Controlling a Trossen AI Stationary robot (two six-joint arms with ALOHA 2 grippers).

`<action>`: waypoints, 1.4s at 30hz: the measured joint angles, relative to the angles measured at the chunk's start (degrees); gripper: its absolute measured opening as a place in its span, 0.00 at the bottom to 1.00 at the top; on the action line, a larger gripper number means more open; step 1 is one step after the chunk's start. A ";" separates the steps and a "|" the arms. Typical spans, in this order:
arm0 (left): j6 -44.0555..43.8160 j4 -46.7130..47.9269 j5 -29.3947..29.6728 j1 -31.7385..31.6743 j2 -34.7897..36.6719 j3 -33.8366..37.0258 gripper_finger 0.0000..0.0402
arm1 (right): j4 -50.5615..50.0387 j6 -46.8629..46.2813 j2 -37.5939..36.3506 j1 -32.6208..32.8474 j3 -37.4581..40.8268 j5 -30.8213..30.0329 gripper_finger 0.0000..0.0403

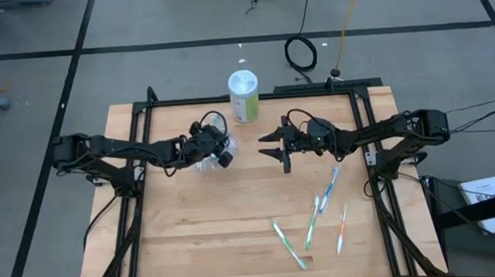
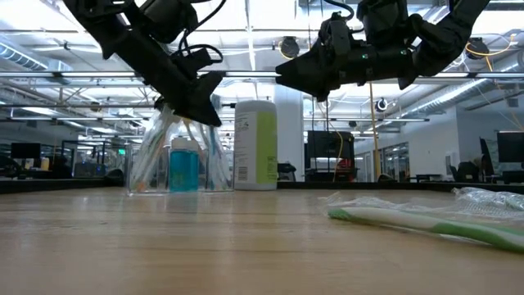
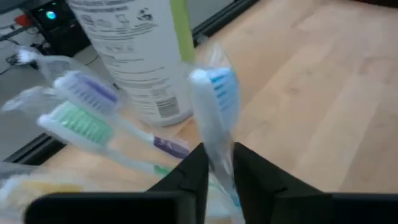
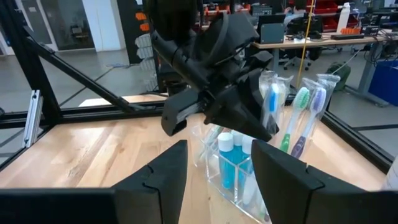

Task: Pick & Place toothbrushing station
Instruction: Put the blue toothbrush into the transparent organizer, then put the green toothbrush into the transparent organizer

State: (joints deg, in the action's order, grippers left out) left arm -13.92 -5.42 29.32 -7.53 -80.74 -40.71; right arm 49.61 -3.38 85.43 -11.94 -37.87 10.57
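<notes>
The clear plastic container (image 4: 236,168) stands on the table at the far left of centre. It holds small blue tubes (image 4: 226,160) and several wrapped toothbrushes, heads up: a blue one (image 4: 273,99), a green one (image 3: 78,121) and a purple one (image 3: 90,90). My left gripper (image 1: 220,151) is over the container (image 2: 176,160), opening around the blue toothbrush (image 3: 217,93). My right gripper (image 1: 280,147) is open and empty, to the right of the container and above the table. Several more wrapped toothbrushes (image 1: 313,223) lie flat on the table at the near right. My left gripper is releasing the blue toothbrush, in its clear wrapper, from between its two fingers, on the handle just below the head (image 3: 216,152). The fingers slant down from above. The brush stands head up; its lower end is hidden behind the gripper.
A white and green bottle (image 1: 244,96) stands upright just beyond the container at the table's far edge. Black frame rails (image 1: 365,139) run along the table's left and right sides. Bare wood lies in the middle and near left (image 1: 202,238).
</notes>
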 joint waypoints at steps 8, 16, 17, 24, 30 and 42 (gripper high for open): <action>0.27 -0.42 -0.70 0.59 1.69 0.00 0.40 | -5.32 0.02 0.00 0.68 0.00 -0.05 0.42; -0.05 2.32 0.93 1.72 10.62 -0.02 0.44 | -21.18 5.20 0.07 7.10 -5.53 -1.96 0.42; -0.04 2.41 0.92 2.07 11.54 -0.02 0.44 | -22.22 4.79 0.07 7.89 -5.98 -3.50 0.42; -5.53 4.53 -0.33 3.28 13.97 -0.09 0.44 | -22.96 4.29 0.07 10.31 -6.14 -6.14 0.42; -12.07 6.92 -1.26 3.34 11.72 0.01 0.44 | -22.92 1.57 0.07 10.29 -6.14 -6.27 0.42; 3.88 -1.79 -6.57 11.21 16.20 -0.11 0.44 | -26.40 1.05 0.04 13.50 -6.23 -6.03 0.42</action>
State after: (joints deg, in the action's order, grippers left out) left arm -10.04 -7.21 22.75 3.68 -64.54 -40.82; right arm 23.21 -2.33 85.47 1.57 -44.10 4.54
